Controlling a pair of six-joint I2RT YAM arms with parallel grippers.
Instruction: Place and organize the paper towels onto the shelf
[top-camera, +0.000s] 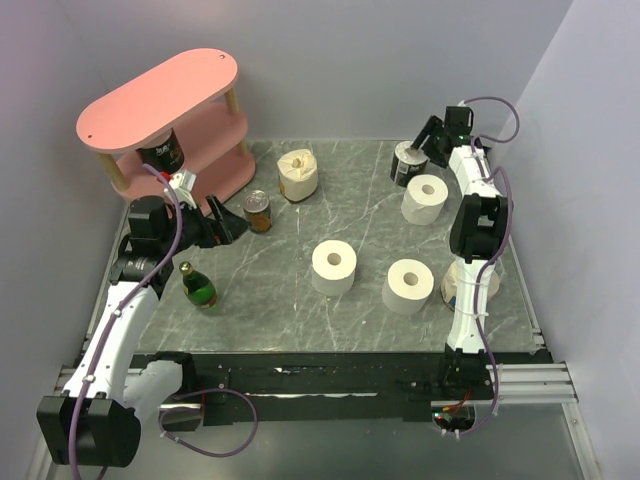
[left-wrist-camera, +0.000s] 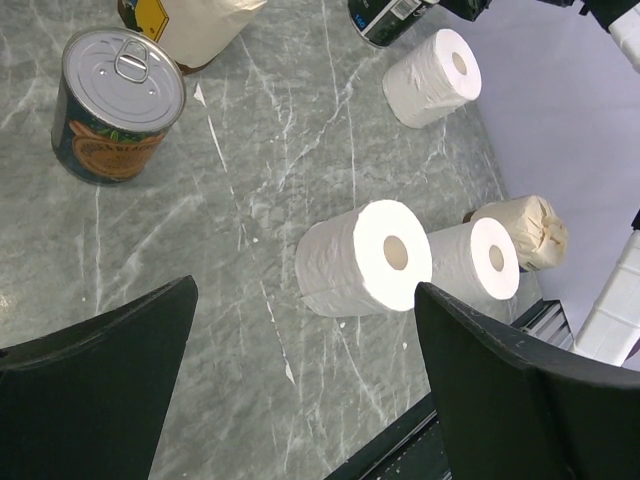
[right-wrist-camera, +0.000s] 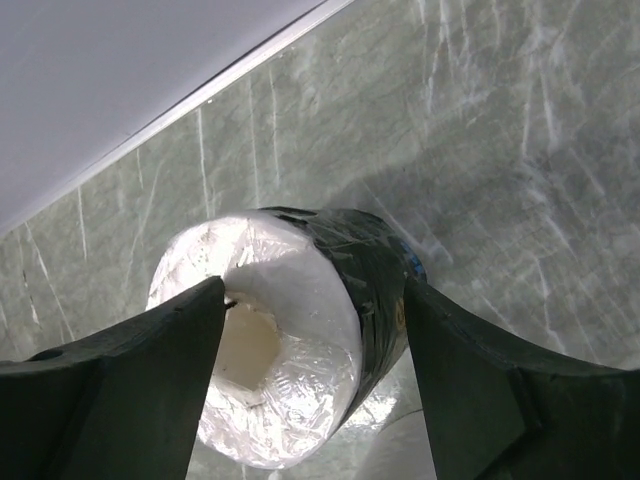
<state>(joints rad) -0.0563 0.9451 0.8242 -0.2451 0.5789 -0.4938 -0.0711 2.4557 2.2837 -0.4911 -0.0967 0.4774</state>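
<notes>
While left gripper (top-camera: 226, 228) hangs spread and empty, right gripper (right-wrist-camera: 315, 290) straddles dark-wrapped white paper-towel roll (right-wrist-camera: 290, 275) at far right, clamp unclear. Pick step, I'd say. Next: confirm grip, lift, carry to pink three-tier shelf (top-camera: 160, 92).

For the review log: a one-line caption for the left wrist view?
Left claw open over the marble table, framing a white paper towel roll; tin can beyond.

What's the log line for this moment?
left gripper open, empty | right gripper straddling wrapped roll, grip unclear | three bare paper towels on table | shelf: one can, no roll seen
</notes>
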